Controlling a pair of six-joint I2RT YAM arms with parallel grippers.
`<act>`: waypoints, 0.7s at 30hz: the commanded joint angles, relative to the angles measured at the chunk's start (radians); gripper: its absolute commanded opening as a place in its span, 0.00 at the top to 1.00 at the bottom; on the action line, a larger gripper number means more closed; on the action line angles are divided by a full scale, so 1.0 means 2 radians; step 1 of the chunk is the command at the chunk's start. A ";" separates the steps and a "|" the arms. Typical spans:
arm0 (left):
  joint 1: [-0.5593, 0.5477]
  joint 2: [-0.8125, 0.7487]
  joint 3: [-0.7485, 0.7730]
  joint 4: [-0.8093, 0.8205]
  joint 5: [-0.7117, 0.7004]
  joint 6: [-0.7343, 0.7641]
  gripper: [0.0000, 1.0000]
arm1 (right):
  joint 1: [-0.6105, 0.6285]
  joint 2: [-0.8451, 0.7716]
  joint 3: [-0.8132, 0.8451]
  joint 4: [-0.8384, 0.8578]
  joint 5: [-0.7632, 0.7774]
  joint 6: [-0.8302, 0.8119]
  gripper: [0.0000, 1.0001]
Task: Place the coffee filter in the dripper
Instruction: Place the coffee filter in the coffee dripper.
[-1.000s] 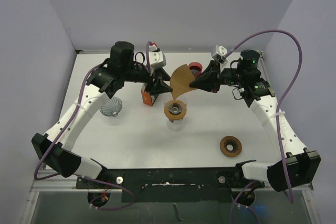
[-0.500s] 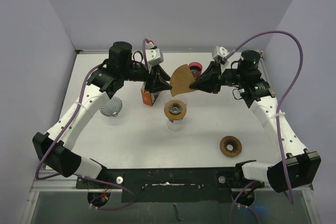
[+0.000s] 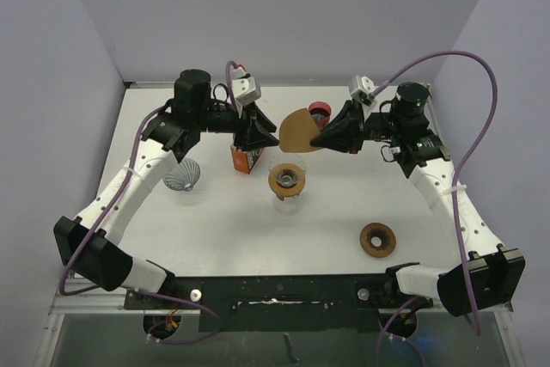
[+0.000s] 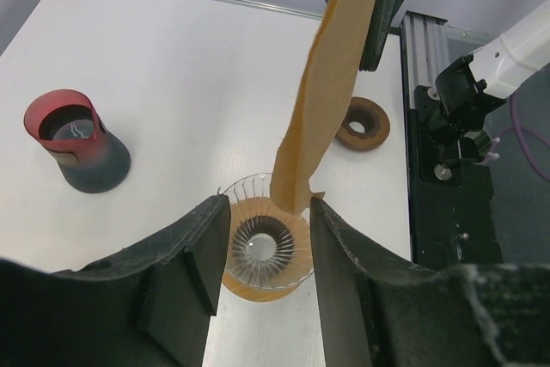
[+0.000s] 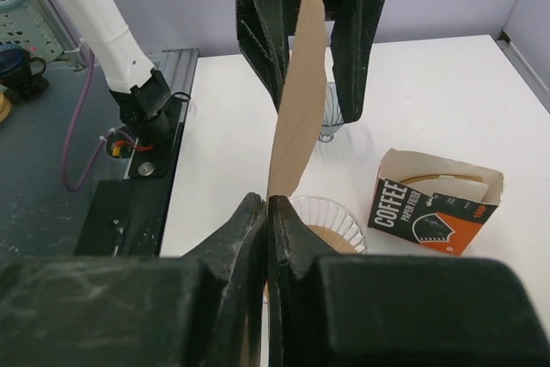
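Left pincer (image 3: 268, 138) hovers close by; right pincer (image 3: 315, 140) pinches one filter (image 3: 296, 131) above one dripper (image 3: 287, 180).

This looks like a robot lab, not a kitchen. A left arm (image 3: 129, 186) and a right arm (image 3: 451, 199) are bolted to a black rail (image 3: 275, 285) at the edge of a white table (image 3: 215, 229), with plain pale walls (image 3: 284, 15) boxed around it and purple cables (image 3: 483, 100) looping off the arms. A dripper (image 3: 286, 180) and a coffee box (image 3: 241, 159) sit out like test things.
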 commanded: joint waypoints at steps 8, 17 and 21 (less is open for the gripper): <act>0.011 -0.025 0.001 0.041 0.032 -0.017 0.53 | -0.003 -0.022 -0.006 0.032 -0.017 0.009 1.00; 0.027 -0.035 -0.005 0.042 0.033 -0.008 0.49 | -0.006 -0.026 -0.011 0.032 -0.018 0.007 1.00; 0.032 -0.040 -0.015 0.049 0.037 -0.012 0.48 | -0.006 -0.027 -0.013 0.033 -0.019 0.006 1.00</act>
